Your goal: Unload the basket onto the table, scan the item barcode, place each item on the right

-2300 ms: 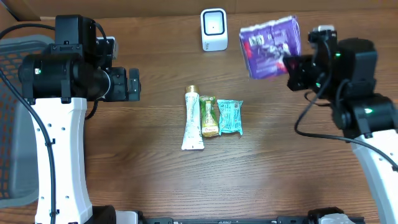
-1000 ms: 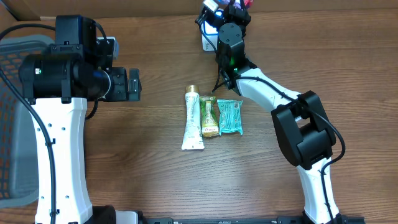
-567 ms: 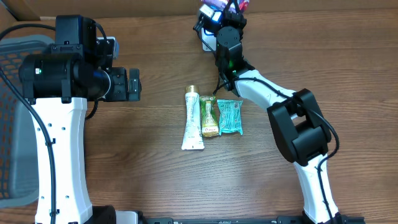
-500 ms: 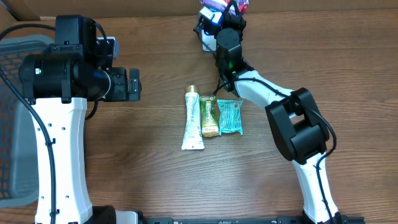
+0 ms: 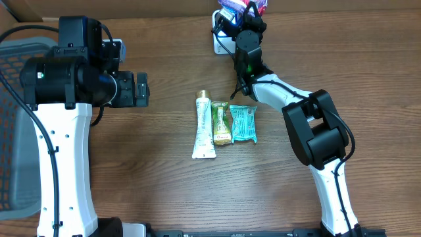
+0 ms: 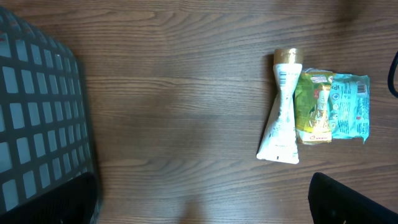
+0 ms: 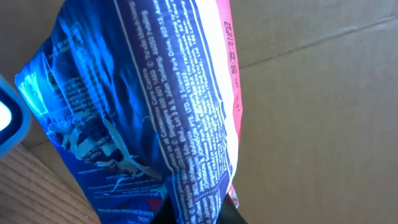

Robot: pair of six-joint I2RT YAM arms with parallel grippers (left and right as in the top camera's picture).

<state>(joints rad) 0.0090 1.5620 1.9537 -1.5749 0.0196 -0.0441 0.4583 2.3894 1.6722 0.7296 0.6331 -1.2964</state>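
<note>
My right gripper [image 5: 244, 20] is shut on a purple-blue snack packet [image 5: 241, 5] at the table's far edge, directly over the white barcode scanner [image 5: 222, 42], which the arm partly hides. In the right wrist view the packet [image 7: 143, 112] fills the left half, printed side toward the camera, pinched at the bottom between my jaws [image 7: 196, 214]. A glowing corner of the scanner [image 7: 9, 118] shows at the left edge. My left gripper [image 5: 140, 89] hovers open over the left part of the table, with nothing between its fingers [image 6: 348, 199].
A white tube [image 5: 204, 126], a green packet [image 5: 220, 123] and a teal packet [image 5: 243, 124] lie side by side mid-table. A grey mesh basket [image 5: 13, 131] stands at the left edge. A cardboard wall [image 7: 311, 112] rises behind the scanner.
My right arm has swung from the right side to the scanner with the packet, then shifted slightly right in the last half second. The left arm has not moved.
</note>
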